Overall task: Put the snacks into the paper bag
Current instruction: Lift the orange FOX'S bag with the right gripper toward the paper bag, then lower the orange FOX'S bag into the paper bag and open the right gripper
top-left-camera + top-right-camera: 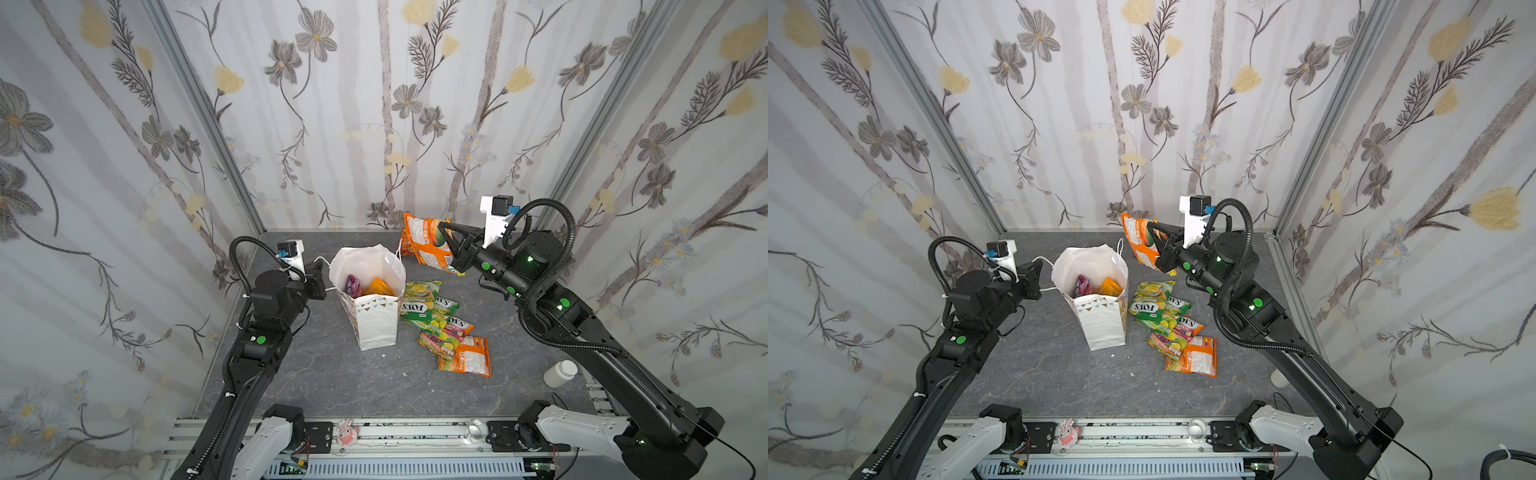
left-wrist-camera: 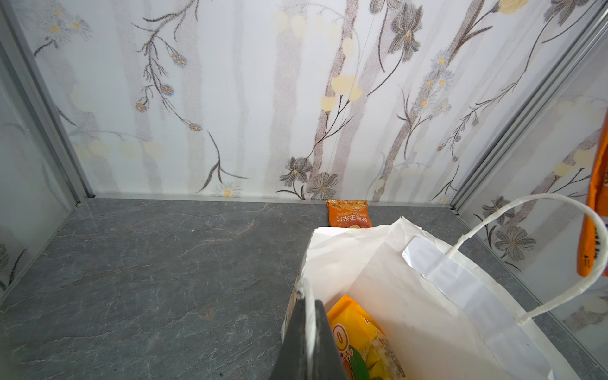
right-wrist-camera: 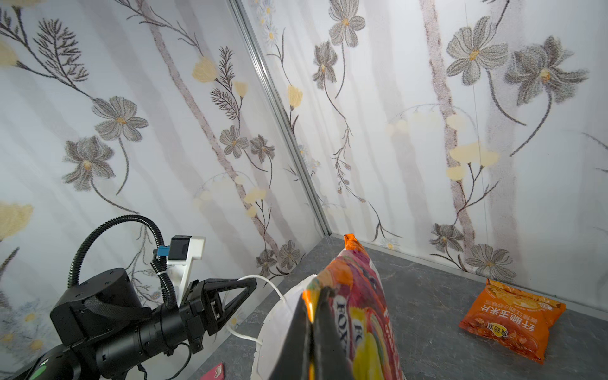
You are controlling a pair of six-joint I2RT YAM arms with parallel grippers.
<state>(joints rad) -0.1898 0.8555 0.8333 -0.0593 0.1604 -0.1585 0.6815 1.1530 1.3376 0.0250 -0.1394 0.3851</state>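
Note:
The white paper bag stands open mid-table, with a purple-pink packet and an orange-yellow packet inside. My left gripper is shut on the bag's near cord handle, at the bag's left side in both top views. My right gripper is shut on the edge of an orange FOX'S packet, held in the air just behind and right of the bag's mouth. Several green-yellow and orange snacks lie right of the bag. Another orange packet lies near the back wall.
A white bottle lies near the right arm's base. A small flat red-pink object sits on the table left of the bag. Floral walls close in the left, back and right sides. The bag's far handle loops free.

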